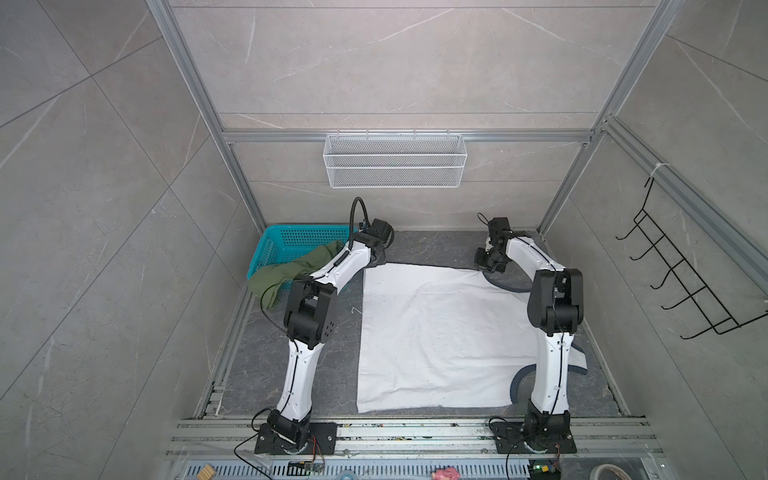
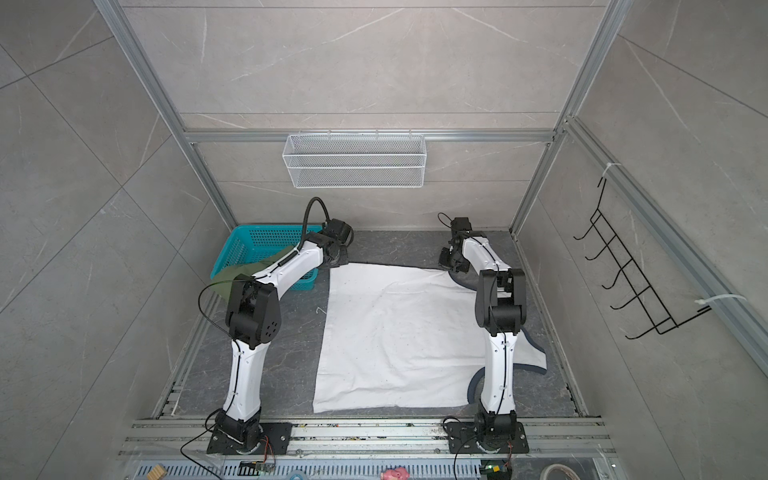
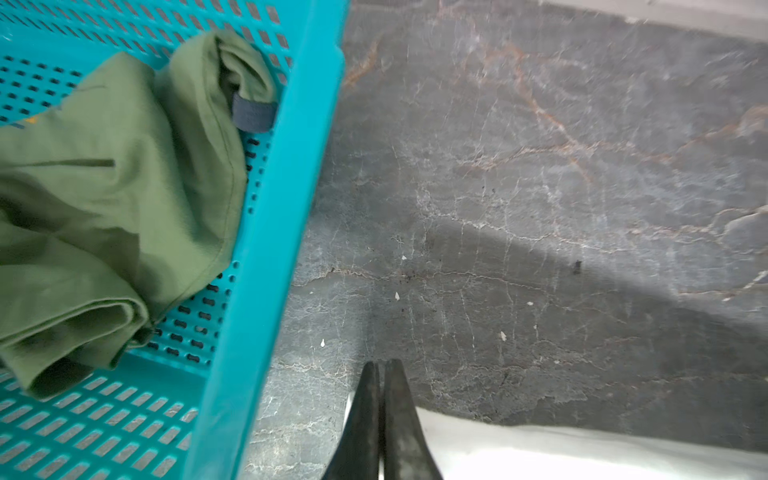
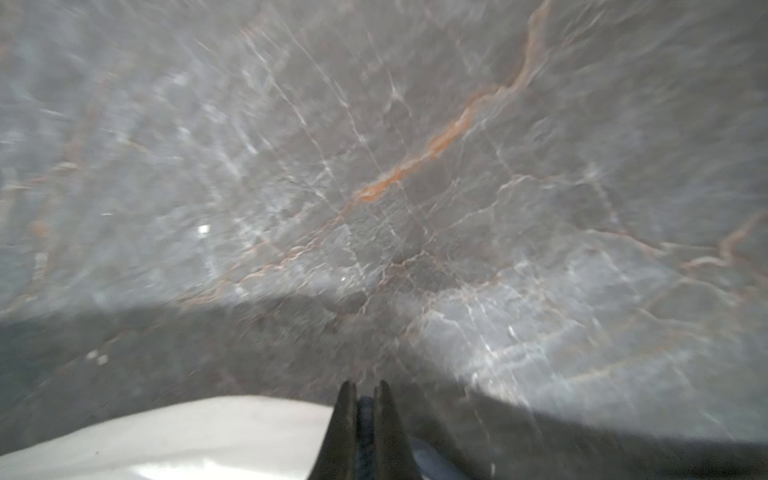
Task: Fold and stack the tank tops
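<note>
White tank top [image 1: 436, 332], light and limp, wants edge grips: right gripper [image 4: 365, 386] pinches its navy trim [image 1: 505, 289], while left gripper [image 3: 381, 365], pressed together, sits at the corner beside basket [image 1: 307, 228].

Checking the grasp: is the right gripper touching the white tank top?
Touching. Right wrist view shows the right gripper closed on the white tank top's navy trim.

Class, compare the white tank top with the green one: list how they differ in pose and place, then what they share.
The white tank top lies spread out; the green tank top is crumpled. The white one rests on the table; the green one spills from the basket. Both have dark trim.
</note>
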Robot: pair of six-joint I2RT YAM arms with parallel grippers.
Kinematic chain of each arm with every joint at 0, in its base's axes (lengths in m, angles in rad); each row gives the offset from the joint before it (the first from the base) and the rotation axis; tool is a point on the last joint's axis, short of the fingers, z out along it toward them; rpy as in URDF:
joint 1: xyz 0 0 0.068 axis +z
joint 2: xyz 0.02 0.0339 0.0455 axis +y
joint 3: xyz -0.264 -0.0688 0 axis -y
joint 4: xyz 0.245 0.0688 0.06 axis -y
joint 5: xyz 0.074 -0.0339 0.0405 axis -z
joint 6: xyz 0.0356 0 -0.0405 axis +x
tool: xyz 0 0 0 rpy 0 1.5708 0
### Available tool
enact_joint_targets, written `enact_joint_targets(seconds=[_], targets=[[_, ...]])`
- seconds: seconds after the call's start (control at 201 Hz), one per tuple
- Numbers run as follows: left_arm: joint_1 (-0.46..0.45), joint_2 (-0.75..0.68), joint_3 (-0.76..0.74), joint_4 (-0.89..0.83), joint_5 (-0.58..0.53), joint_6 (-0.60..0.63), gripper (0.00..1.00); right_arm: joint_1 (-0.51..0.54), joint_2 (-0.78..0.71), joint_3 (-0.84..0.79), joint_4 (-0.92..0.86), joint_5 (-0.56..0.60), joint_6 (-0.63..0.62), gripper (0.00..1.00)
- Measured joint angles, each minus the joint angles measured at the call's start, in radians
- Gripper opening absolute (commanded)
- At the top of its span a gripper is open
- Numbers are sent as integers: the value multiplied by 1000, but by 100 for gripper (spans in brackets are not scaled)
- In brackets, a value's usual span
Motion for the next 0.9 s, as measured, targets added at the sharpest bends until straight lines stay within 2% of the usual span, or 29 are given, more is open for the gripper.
enact_joint_targets(seconds=[0.573, 0.901], targets=[[-15, -302, -446, 217, 14, -21, 0, 6, -390, -544, 263, 1, 50, 8], [-83, -445, -663, 266, 14, -73, 0, 6, -532, -766, 342, 5, 99, 10]])
